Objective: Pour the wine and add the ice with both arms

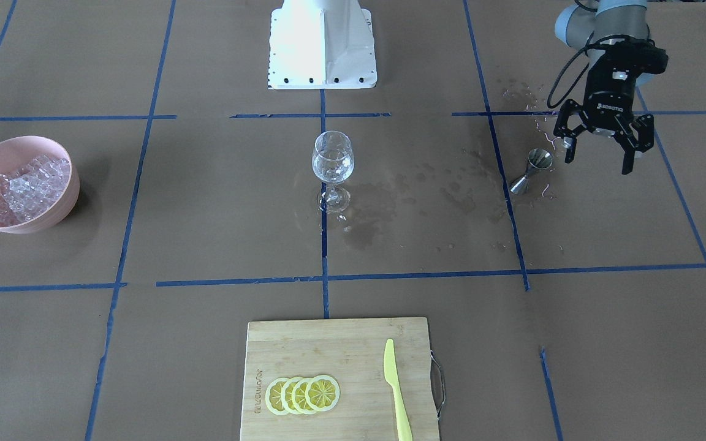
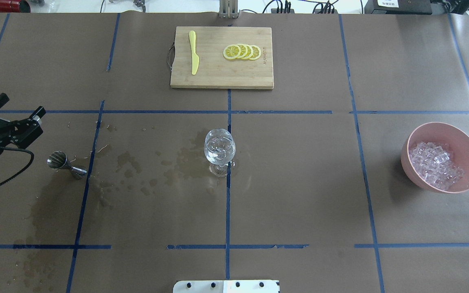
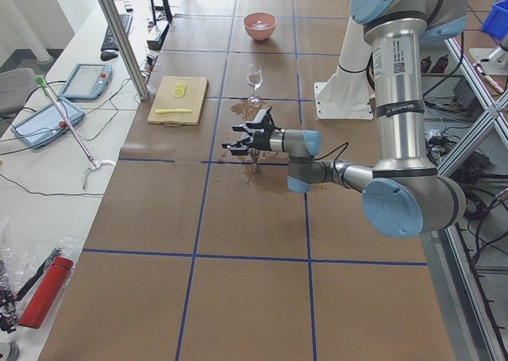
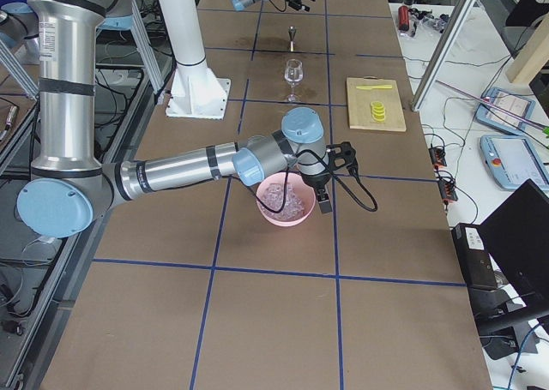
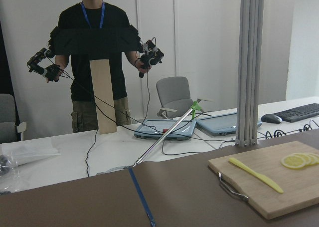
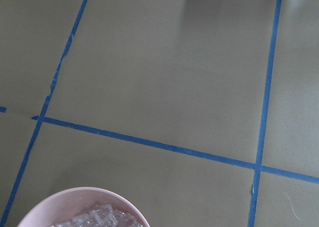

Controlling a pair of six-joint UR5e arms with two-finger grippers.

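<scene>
A stemmed wine glass (image 1: 332,160) stands at the table's middle, also in the overhead view (image 2: 219,148); its bowl glitters with clear contents, and I cannot tell wine from ice in it. A steel jigger (image 1: 532,170) stands upright near my left gripper (image 1: 601,147) (image 2: 8,112), which hovers open and empty just beside and above it, also in the overhead view. A pink bowl (image 2: 468,150) holds a heap of ice (image 2: 436,160). My right gripper (image 4: 324,197) hangs over the bowl's rim in the exterior right view only; it is open.
A wooden cutting board (image 1: 304,346) with lemon slices (image 1: 303,394) and a yellow knife (image 1: 396,389) lies at the operators' edge. Dark wet stains (image 1: 390,202) spread between glass and jigger. The white pedestal base (image 1: 322,43) stands behind the glass.
</scene>
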